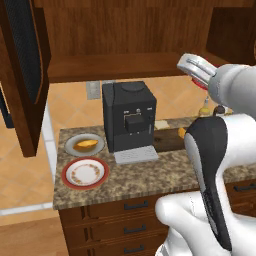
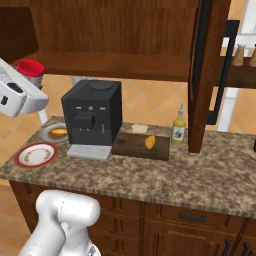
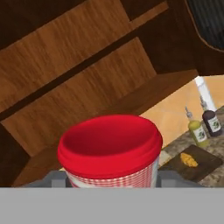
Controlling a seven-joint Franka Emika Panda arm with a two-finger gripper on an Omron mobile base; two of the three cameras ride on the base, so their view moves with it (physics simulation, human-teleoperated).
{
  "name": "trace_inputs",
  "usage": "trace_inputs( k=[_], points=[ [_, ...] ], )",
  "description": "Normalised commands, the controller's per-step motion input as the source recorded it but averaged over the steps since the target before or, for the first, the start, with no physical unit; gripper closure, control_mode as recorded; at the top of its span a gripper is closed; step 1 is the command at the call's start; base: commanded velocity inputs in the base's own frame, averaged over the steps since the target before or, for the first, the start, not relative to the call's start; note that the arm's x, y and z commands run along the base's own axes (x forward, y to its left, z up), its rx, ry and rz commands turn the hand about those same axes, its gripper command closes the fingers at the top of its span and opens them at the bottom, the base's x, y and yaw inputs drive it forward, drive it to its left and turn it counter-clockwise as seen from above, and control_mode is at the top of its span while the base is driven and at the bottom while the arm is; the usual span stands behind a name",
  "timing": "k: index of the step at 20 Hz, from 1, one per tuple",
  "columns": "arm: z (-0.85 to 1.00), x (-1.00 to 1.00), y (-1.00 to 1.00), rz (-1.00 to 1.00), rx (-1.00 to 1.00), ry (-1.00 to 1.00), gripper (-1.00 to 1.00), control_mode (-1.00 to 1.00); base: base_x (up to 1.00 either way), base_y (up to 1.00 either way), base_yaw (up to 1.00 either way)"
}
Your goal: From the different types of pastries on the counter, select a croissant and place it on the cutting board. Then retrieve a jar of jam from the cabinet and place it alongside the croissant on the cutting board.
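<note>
My gripper (image 3: 111, 180) is shut on the jar of jam (image 3: 109, 146), a squat white jar with a red lid, held in the air in front of the cabinet shelf (image 2: 115, 65). The jar's red lid (image 2: 31, 67) peeks above the hand (image 2: 17, 95) at the far left of the right base view. In the left base view the gripper (image 1: 196, 70) hangs at the upper right. The croissant (image 2: 149, 142) lies on the dark cutting board (image 2: 132, 147) right of the coffee machine. A second pastry (image 1: 86, 145) rests on a grey plate.
A black coffee machine (image 2: 92, 112) with a grey drip tray stands mid-counter. A red-rimmed plate (image 1: 85, 172) sits near the counter's left front. A yellow bottle (image 2: 178, 127) stands beside the board, and a dark bottle (image 3: 213, 122) next to it. The open cabinet door (image 2: 207, 75) hangs over the counter.
</note>
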Motion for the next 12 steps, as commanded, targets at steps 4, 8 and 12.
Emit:
trace_inputs(
  k=[4, 8, 12],
  points=[
    [0.00, -0.81, -0.77, -0.04, 0.15, 0.22, 1.00, -1.00, 0.00, 0.00, 0.00],
    [0.00, -0.03, -0.76, 0.07, 0.12, 0.35, 1.00, -1.00, 0.00, 0.00, 0.00],
    [-0.20, 0.52, -0.62, 0.23, 0.05, 0.49, 1.00, -1.00, 0.00, 0.00, 0.00]
  ],
)
